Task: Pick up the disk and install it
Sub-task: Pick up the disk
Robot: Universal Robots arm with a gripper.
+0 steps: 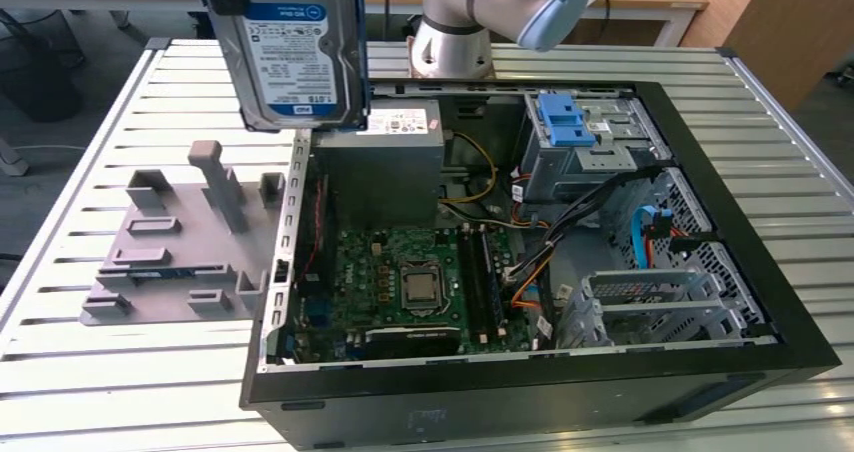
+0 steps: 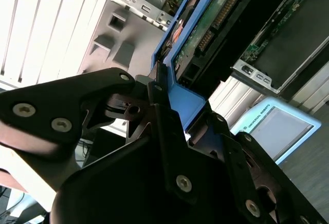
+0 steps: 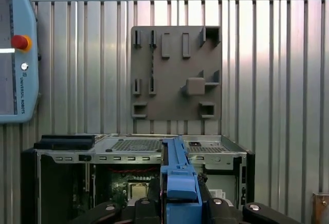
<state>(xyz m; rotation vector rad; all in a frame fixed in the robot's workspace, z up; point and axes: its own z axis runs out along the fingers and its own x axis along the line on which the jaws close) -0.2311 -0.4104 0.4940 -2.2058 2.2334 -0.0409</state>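
Arm [image 1: 461, 17] of smooth silver-grey metal, built in thick round sections. Joint cap [image 1: 554, 12] in pale blue, domed and glossy.

Claw [image 2: 172, 108] matte black throughout in the second wrist view. Flat angular link plates [image 2: 67, 106] with rounded corners, layered one over another and hinged on pins. Bright silver screws [image 2: 24, 110] sunk in the plates, round-headed with hex sockets: two close together on one broad link, others singly along the narrower bars. Slim, straight-edged black fingers [image 2: 158, 112], with a faint sheen along the plate edges.

Same black links in the first wrist view, dotted with small silver screw heads [image 3: 253, 207].
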